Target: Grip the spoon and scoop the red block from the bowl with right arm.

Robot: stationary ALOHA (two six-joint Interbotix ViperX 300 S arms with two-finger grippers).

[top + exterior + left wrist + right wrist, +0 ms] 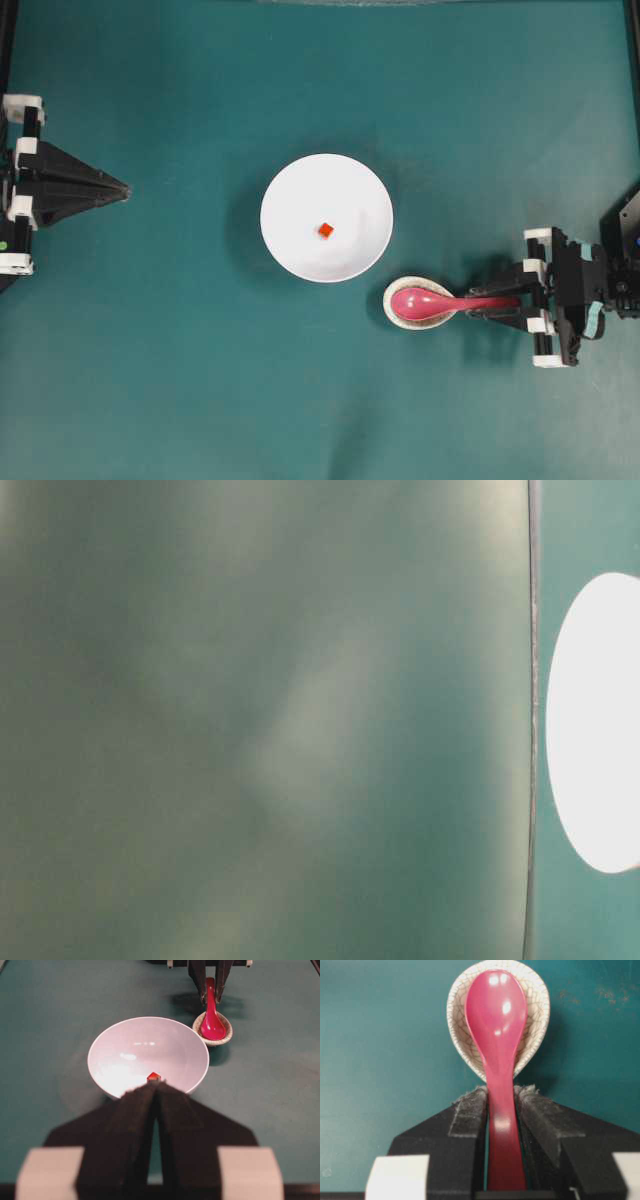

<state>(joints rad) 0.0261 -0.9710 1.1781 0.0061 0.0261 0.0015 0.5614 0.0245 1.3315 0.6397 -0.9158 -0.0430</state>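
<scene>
The magenta spoon (pixel 425 300) rests with its scoop in a small speckled dish (pixel 389 303), and its handle points right. My right gripper (pixel 475 302) is shut on the spoon's handle (pixel 500 1125); both padded fingers press its sides just behind the scoop (pixel 496 1015). The white bowl (pixel 300 195) stands at the table's middle, up-left of the dish, with the tiny red block (pixel 326 230) on its floor. My left gripper (pixel 125 190) is shut and empty at the far left, pointing at the bowl (pixel 130 1055) and the block (pixel 153 1076).
The crackle-glazed dish (pixel 457 1020) almost touches the bowl's lower right rim. Green table mat surrounds everything. The table-level view is blurred and shows only a white shape, likely the bowl (pixel 600 720), at its right edge.
</scene>
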